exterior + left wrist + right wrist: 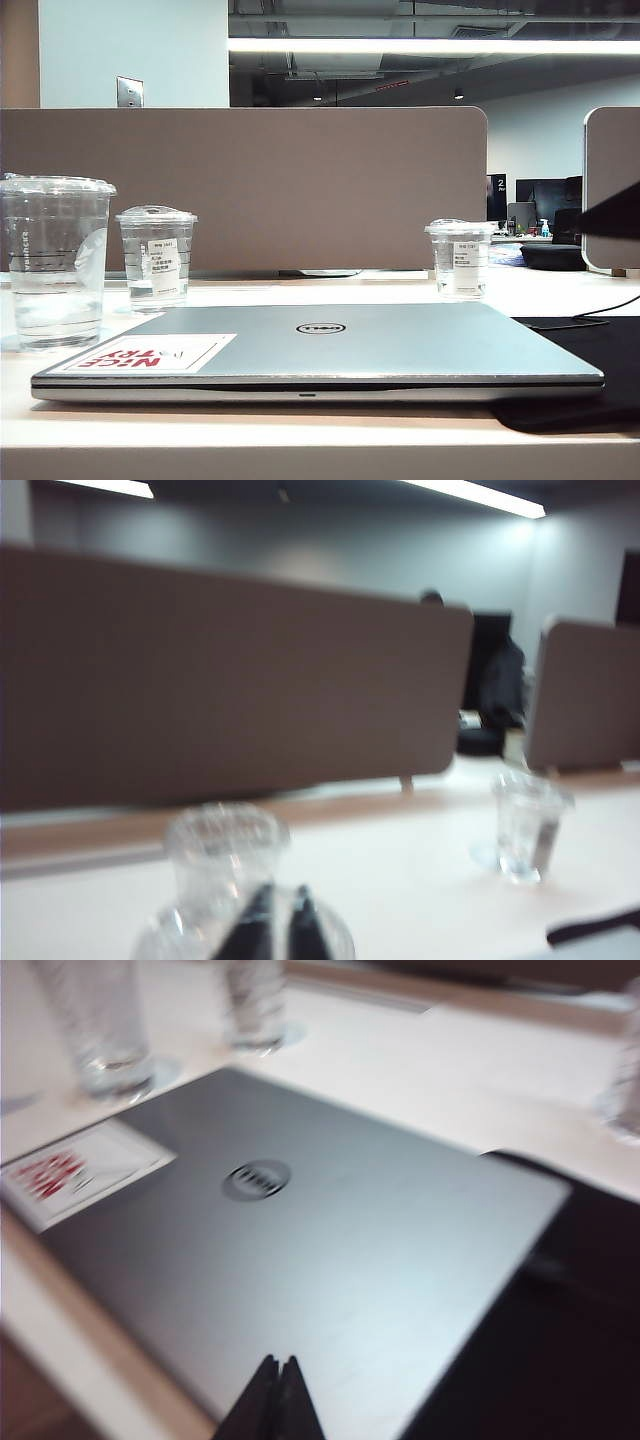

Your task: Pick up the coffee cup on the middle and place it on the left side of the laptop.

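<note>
The coffee cup (55,262), tall, clear and lidded, stands on the table just left of the closed silver laptop (400,345). In the blurred left wrist view, my left gripper (278,918) hovers over the coffee cup's round lid (165,935). Its jaws are drawn together with only a thin slit, and nothing is between them. My right gripper (279,1365) is shut and empty above the near part of the laptop (330,1250); the coffee cup (95,1020) is far beyond it. Only my right gripper shows in the exterior view, at the right edge.
A shorter labelled cup (157,255) stands right of the coffee cup, and another (460,257) behind the laptop's right end. A black mat (590,350) lies under the laptop's right side. A brown partition (250,180) closes off the back.
</note>
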You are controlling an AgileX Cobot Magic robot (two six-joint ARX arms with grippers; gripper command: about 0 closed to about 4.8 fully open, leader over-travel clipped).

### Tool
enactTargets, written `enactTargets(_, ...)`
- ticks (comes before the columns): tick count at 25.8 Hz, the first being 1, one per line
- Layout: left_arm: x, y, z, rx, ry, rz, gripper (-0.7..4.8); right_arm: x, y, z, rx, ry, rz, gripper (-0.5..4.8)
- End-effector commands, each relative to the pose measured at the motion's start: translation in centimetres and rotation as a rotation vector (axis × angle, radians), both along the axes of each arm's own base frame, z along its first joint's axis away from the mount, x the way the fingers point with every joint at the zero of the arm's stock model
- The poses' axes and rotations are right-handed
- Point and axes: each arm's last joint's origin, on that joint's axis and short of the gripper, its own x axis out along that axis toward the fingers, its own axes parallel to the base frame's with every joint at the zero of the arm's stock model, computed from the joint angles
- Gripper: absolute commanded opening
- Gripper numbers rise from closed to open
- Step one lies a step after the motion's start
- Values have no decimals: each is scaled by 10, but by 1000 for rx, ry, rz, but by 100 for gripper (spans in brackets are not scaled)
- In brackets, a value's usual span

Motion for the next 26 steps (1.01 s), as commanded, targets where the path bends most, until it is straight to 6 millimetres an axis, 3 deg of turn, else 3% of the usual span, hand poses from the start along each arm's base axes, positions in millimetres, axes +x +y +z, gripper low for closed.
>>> enactTargets(1,-10,0,6,-24,10,29,-5,4,-9,3,28,-41,-92,-5)
enactTargets(6,-33,-1,12,-70,12,155,-5,11,-26,6,40,-72,-276,-5)
enactTargets(10,-51,-3,5,-65,44,241,-5,14,-38,7,39,-81,-396,-5)
enactTargets(15,-49,-3,-1,-39,181,219,-5,14,-59,10,43,-121,-607,-5)
enactTargets(20,-48,1,-10,-14,230,385,-6,12,-74,12,43,-157,-753,-5)
enactTargets(26,-46,-4,-20,-54,291,332,-5,11,-77,12,39,-154,-788,-5)
